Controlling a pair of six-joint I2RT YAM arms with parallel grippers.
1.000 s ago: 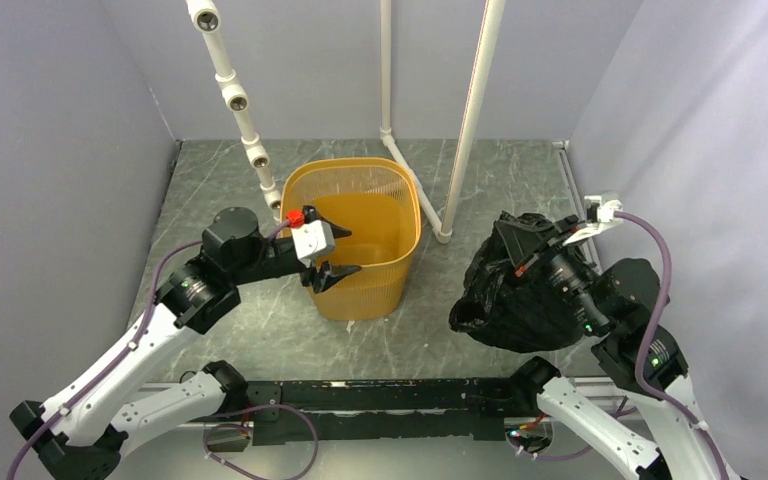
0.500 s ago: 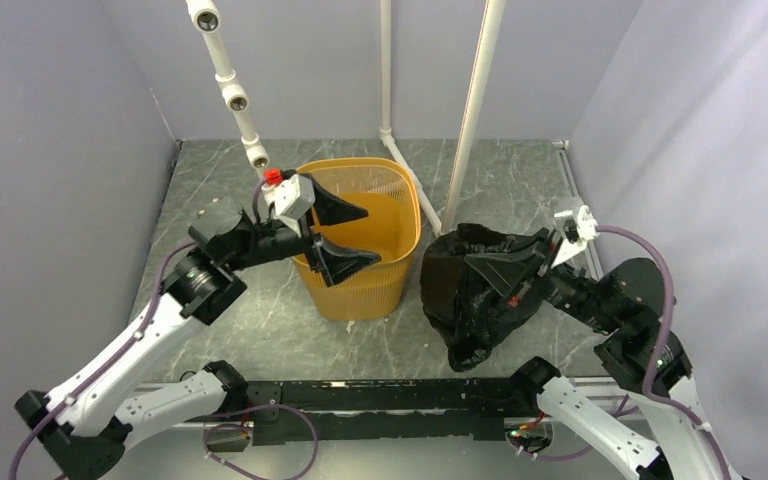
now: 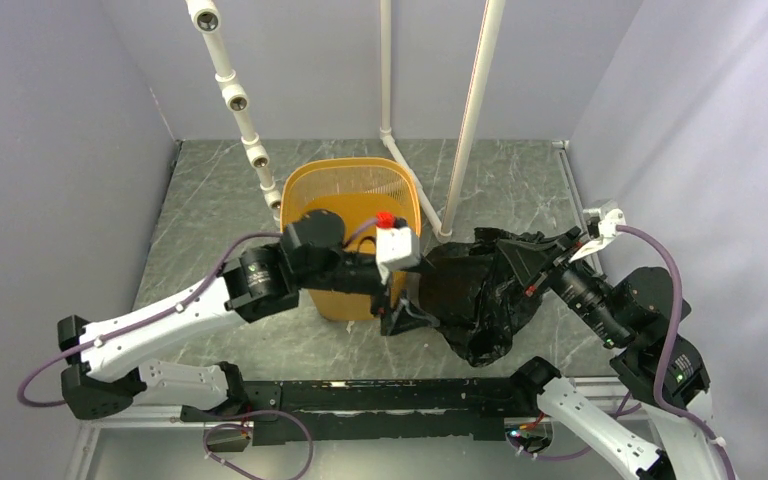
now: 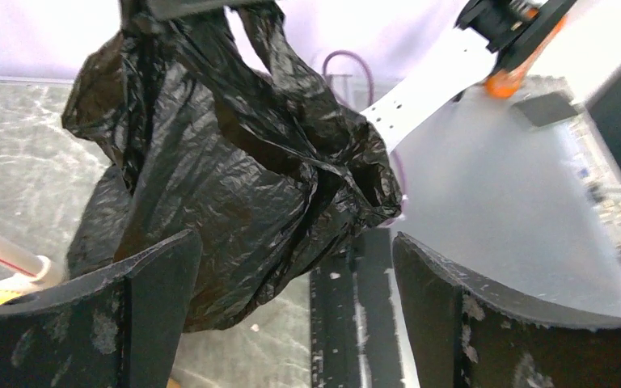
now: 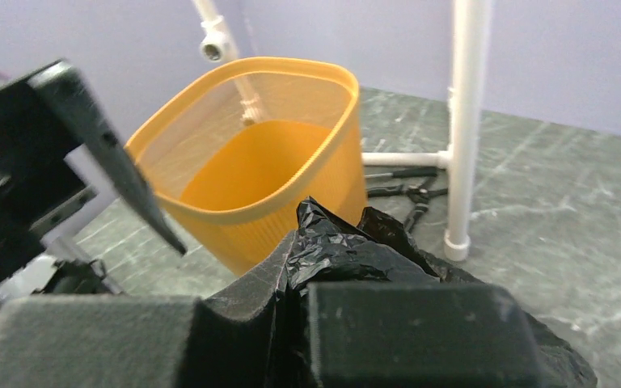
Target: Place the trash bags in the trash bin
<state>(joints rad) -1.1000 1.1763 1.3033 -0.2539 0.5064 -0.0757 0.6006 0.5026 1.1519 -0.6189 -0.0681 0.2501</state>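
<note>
Nearest, the right gripper (image 3: 532, 266) clenches the top of the black bag (image 3: 470, 290), which hangs above the counter (image 3: 218, 200), the left gripper (image 4: 291, 250) gapes wide open just beside it, and beyond them the yellow bin (image 3: 350, 163) stands upright, the bag outside it, before white pipes (image 3: 471, 110).

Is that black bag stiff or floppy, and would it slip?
Probably floppy: the bag sags in crumpled folds below the right gripper. Likely very light, since one pinch seems to hold it up. Its glossy film looks slippery.
</note>
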